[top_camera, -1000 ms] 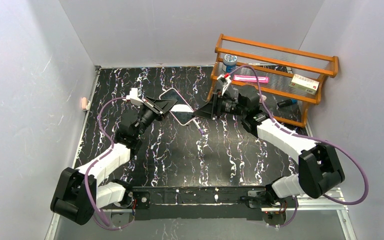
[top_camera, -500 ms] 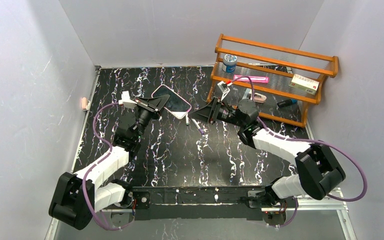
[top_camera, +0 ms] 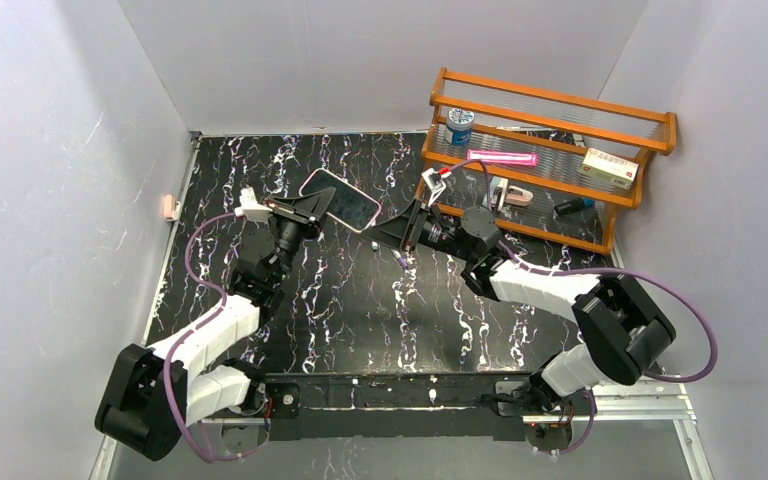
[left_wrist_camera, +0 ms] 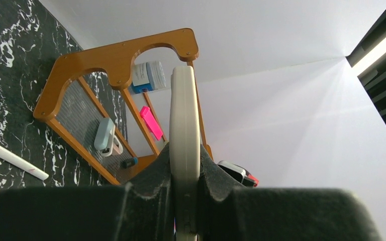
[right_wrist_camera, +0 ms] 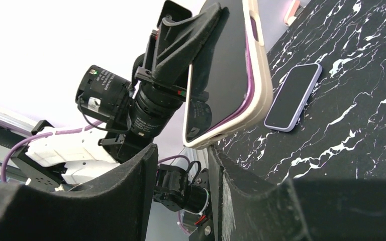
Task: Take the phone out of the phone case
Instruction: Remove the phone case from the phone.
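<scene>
Phone [right_wrist_camera: 220, 65], dark-faced with a purple edge, sits inside the cream phone case [right_wrist_camera: 264, 75]; the pair is held on a slant above the black marbled table [top_camera: 360, 310], near the middle of its back half. The left gripper [top_camera: 314, 206] is clamped on the phone case with one foam pad against each flat side (the left wrist view shows the case edge-on, squeezed between the two pads). The right gripper [top_camera: 388, 229] points at the case's free corner from the right; its fingers [right_wrist_camera: 125, 201] are spread apart and grip nothing. In the right wrist view that lower corner hangs just above the gap between them; whether it touches either finger cannot be told. A lilac-rimmed slab [right_wrist_camera: 292, 96] with a dark face lies flat on the table beyond the held case. Two white markers [left_wrist_camera: 12, 159] lie on the table close below the right gripper. An orange wooden rack [top_camera: 550, 100] stands at the back right; on it are a blue-lidded jar [top_camera: 458, 124], a pink strip [top_camera: 501, 157] and a small box [top_camera: 608, 168].
</scene>
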{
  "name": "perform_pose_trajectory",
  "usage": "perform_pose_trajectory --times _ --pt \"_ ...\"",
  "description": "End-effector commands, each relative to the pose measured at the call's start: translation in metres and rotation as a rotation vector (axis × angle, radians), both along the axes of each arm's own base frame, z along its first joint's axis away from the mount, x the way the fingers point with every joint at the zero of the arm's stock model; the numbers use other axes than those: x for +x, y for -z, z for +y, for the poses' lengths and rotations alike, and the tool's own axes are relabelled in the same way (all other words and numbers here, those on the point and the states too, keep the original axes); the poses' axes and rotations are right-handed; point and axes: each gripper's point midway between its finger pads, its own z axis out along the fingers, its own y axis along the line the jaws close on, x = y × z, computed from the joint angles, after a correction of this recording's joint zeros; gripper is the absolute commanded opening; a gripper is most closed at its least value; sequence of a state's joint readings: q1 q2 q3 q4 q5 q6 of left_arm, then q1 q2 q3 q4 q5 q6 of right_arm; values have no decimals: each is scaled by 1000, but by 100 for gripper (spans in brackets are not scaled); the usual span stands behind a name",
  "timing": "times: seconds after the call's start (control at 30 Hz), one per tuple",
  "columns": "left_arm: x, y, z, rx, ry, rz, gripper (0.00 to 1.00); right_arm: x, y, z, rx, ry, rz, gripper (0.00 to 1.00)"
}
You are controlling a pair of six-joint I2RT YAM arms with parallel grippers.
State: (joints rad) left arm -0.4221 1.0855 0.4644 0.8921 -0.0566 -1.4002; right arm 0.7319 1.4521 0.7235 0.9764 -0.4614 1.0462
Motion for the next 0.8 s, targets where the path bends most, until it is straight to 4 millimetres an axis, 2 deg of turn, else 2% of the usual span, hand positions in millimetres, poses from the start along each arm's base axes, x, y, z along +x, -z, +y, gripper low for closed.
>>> perform_pose_trajectory --times 0.0,0.2,0.4,0.53,0.77 --pt "-16 -43 0 -91 14 -130 0 1 -19 6 64 13 -46 48" --pt "-19 -44 -1 -107 17 -142 0 1 -20 12 86 -4 -57 45" --pt "-19 -40 -2 -120 23 -129 0 -2 -23 10 106 -15 -89 37" --pt "-18 -36 -2 -137 26 -108 0 -9 -22 11 98 -49 -154 26" --pt "-16 -29 -11 -184 75 -55 0 -18 -11 14 33 -99 -390 4"
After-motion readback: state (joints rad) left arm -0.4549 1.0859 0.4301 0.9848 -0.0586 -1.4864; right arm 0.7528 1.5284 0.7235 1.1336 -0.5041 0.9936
